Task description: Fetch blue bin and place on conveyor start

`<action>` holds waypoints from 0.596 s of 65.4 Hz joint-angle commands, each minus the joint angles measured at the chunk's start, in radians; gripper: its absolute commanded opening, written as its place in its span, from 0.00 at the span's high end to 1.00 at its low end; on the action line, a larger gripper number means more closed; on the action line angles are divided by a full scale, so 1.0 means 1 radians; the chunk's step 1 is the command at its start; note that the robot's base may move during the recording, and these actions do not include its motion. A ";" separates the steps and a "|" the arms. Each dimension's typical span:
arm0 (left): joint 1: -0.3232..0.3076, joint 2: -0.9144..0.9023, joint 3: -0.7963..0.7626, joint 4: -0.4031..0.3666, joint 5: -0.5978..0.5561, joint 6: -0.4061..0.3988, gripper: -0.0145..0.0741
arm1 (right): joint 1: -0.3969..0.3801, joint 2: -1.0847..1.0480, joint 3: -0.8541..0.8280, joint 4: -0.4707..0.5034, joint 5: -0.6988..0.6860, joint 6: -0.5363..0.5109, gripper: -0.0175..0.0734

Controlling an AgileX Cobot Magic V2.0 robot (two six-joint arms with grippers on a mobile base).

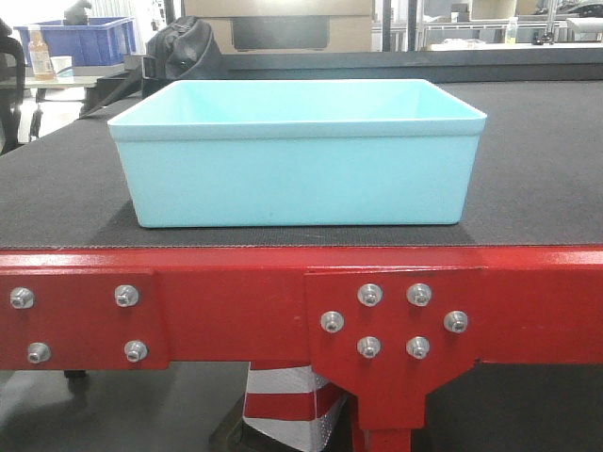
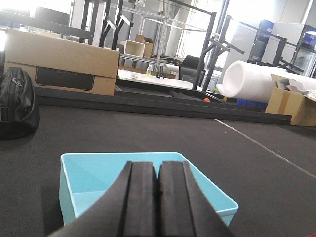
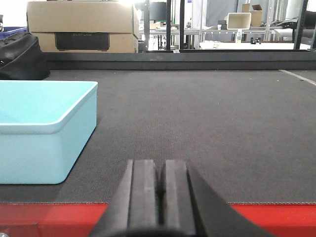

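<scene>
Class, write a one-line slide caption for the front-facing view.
Pale blue bin sitting empty on the black conveyor belt, near the edge, above its red bolted frame.

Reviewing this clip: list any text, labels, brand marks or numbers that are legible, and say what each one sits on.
No text is legible in any view.
Cardboard box: a dark printed panel with a faint mark, too blurred to read.
Bottle on the background table: an orange label, too small to read.
Blue bin: plain walls, no marking.
Conveyor frame: red paint and bolts only, no lettering.
</scene>
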 commanded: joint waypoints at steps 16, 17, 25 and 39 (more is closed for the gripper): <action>-0.007 -0.009 -0.001 0.005 -0.012 0.003 0.96 | -0.005 -0.003 0.000 0.010 -0.017 -0.017 0.99; -0.007 -0.009 -0.001 0.005 -0.012 0.003 0.96 | -0.005 -0.003 0.000 0.010 -0.017 -0.017 0.99; -0.007 -0.009 -0.001 0.005 -0.012 0.003 0.96 | -0.005 -0.003 0.000 0.010 -0.017 -0.017 0.99; -0.007 -0.009 -0.001 0.005 -0.012 0.003 0.96 | -0.005 -0.003 0.000 0.010 -0.017 -0.017 0.99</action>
